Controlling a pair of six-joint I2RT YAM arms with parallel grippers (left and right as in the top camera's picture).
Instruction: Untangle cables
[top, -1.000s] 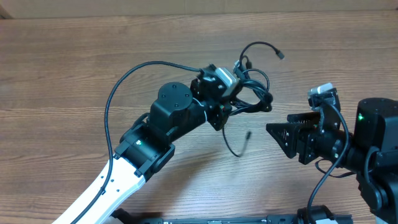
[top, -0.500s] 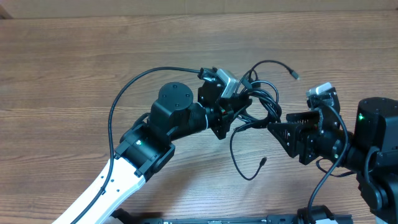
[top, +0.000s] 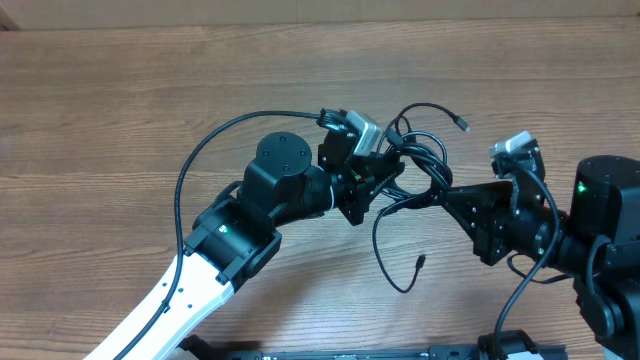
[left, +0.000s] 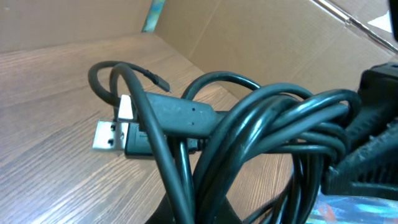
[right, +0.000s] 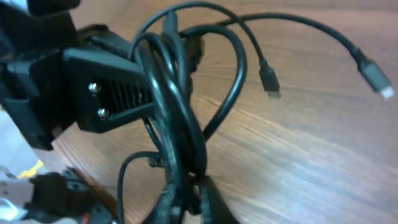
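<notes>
My jaws both pinch the thin black bendy cables (top: 428, 160) (one messy bunch) between my left gripper (top: 387, 171) and right gripper (top: 447, 192).

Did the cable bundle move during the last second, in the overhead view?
Yes. The cables shifted rightward, closer to the green light, which stayed fixed.

Black cables (top: 428, 158), pale brown wood grain.
Showed the cables glossy black all along, tipped silver at one flat plug (left: 107, 134); gave the table (top: 100, 100) light brown with fine darker streaks; wore matte black on the left arm (top: 280, 180) down to a white lower link (top: 150, 305), matte black again on the right arm (top: 600, 230), dotted by a small green light (top: 579, 187); left the cardboard (left: 261, 37) plain tan.
</notes>
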